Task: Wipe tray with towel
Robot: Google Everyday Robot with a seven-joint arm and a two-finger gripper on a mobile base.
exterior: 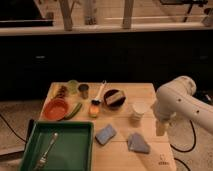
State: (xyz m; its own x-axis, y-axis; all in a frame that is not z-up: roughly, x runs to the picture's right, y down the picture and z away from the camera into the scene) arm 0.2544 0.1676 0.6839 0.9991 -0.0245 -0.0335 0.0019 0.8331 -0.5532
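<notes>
towel [138, 143] is an uneven pale blue-grey wedge, apart from the dark green tray [70, 150]; your gripper [160, 128] hangs just right of it, can't tell if it's apart or together.

A light wooden slatted table [150, 95] stood on a pale speckled floor [20, 107] before a dark low wall [100, 57]. Above ran a pale sill [100, 29] with upright window posts [127, 12]. The light was dim and warm. The gripper [160, 129] hung over the table's right edge.
</notes>
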